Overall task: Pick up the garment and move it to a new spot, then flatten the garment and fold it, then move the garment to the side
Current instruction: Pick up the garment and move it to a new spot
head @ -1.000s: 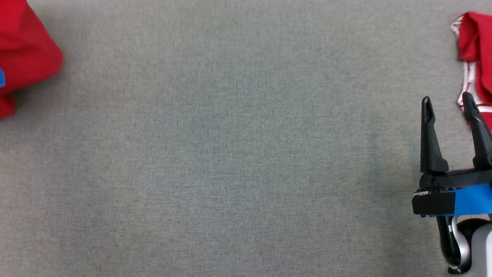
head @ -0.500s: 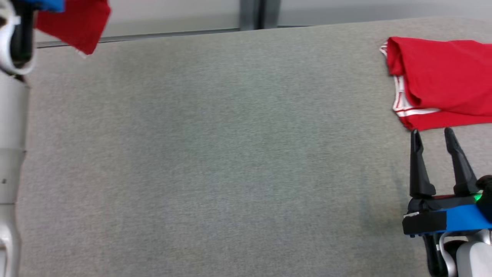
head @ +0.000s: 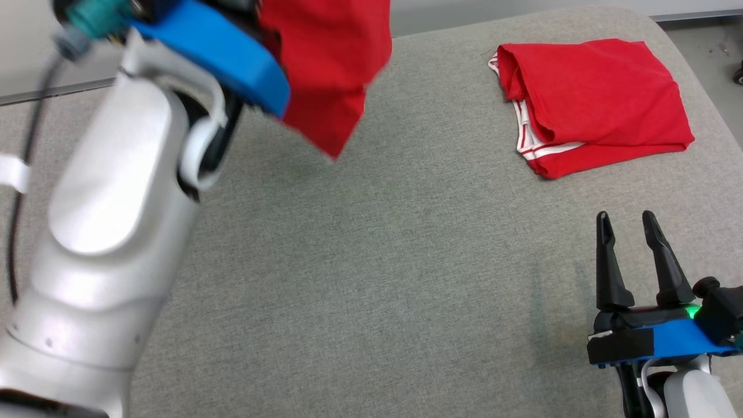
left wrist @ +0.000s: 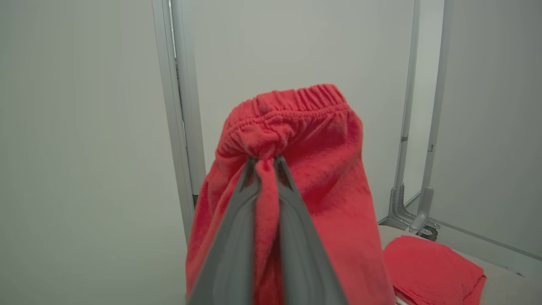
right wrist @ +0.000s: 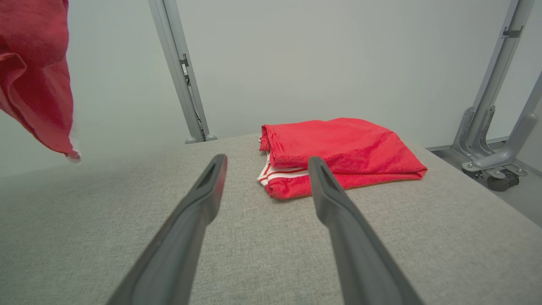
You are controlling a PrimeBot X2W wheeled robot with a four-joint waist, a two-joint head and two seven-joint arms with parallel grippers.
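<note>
Change: one second ago the head view showed the garment only as a red patch at its 10 o'clock edge. Now the left arm [head: 110, 232] stands from 8 to 11 o'clock and the garment [head: 331, 69] hangs at 12 o'clock. The camera itself has turned meanwhile, so part of this shift is not the cloth's own.
Meaning: I judge that the pick-up is done and the carry to a new spot is under way. Flattening and folding are not yet begun.
Garment place: in the air, clear of the table [head: 371, 261], with its lower corner hanging free over the far left part.
Left gripper [left wrist: 264, 163]: clenched on the garment just under the elastic waistband, a fold of cloth pinched between the fingers.
Left arm pose: raised high, the forearm slanting up toward 1 o'clock in the head view.
Right gripper [head: 626, 217]: at 4 o'clock, released, nothing between the fingers, which point to 12 o'clock low over the table.
Other cloth: a folded red pile [head: 592, 93] lies on the table at 2 o'clock, apart from the right gripper.
</note>
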